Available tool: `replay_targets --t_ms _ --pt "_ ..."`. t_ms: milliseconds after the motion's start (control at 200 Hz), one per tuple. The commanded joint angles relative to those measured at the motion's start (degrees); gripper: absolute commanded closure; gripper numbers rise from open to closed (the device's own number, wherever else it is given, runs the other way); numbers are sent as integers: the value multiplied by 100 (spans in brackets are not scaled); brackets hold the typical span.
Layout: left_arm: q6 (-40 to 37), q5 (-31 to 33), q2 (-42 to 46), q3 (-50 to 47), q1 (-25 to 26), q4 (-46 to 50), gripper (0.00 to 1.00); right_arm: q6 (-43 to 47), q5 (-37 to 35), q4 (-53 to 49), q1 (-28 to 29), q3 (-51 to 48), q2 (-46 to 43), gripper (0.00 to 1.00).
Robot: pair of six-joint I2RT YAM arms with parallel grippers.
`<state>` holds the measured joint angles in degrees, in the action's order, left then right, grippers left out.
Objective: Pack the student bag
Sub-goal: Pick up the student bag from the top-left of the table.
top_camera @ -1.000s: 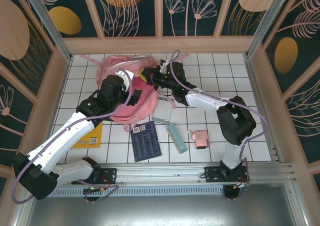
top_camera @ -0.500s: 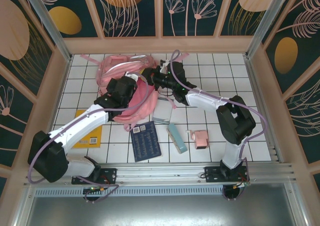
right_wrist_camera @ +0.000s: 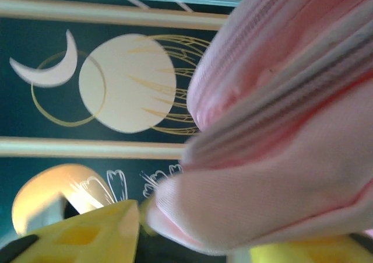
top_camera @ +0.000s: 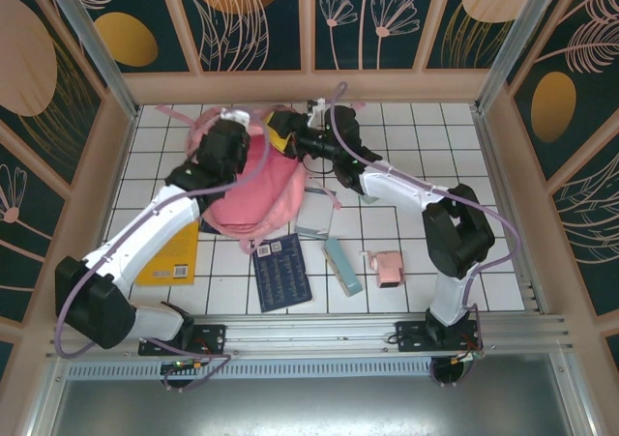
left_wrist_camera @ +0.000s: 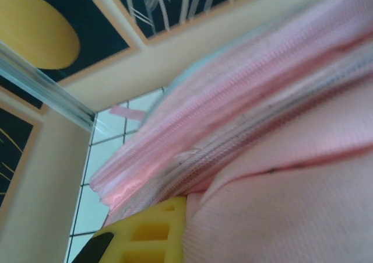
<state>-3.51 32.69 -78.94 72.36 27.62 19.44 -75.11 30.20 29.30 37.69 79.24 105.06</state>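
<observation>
student bag (top_camera: 253, 192), top edge pinched in the left gripper (top_camera: 234, 120).

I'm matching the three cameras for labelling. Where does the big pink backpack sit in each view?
Top external: the soft pink backpack lies on the white tiles, left of centre, toward the far wall.
Left wrist: it runs across the right side and bottom, close up.
Right wrist: it bulges in from the right.
Shared landmark: the dark wall panels with gold and cream shapes, upper left in both wrist views.
</observation>
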Motion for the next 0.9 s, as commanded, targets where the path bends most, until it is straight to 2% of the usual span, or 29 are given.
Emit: replay_targets --t_ms 0,170,385,450,551,716,811,896 --pt "1032 -271 -69 1235 -400 163 100 905 -26 -216 -161 327 -475 39" --pt "1370 -171 -1052 3202 -639 1265 100 2420 -282 -1303 -332 408 -1181 34" --pt "1353 12 -1706 4426 -824 1726 100 3814 -1207 -2370 -454 53 -2102 39" --pt "1485 414 -1820 4710 -871 1792 100 4138 -1514 -2795 -464 6 -2286 40" --pt "2049 903 -1864 5017 -944 1712 100 4318 -1659 -2837 -465 -427 -2568 40" --pt "3218 320 -1889 5438 -1183 1718 100 4491 -1271 -2923 -440 -869 -2614 40" --pt "3716 306 -2058 5627 -1382 1793 100 4590 -1270 -2929 -349 -1078 -2647 41" --pt "3955 620 -2103 5797 -1495 1890 100 4610 -1328 -2932 -311 -1236 -2683 41"
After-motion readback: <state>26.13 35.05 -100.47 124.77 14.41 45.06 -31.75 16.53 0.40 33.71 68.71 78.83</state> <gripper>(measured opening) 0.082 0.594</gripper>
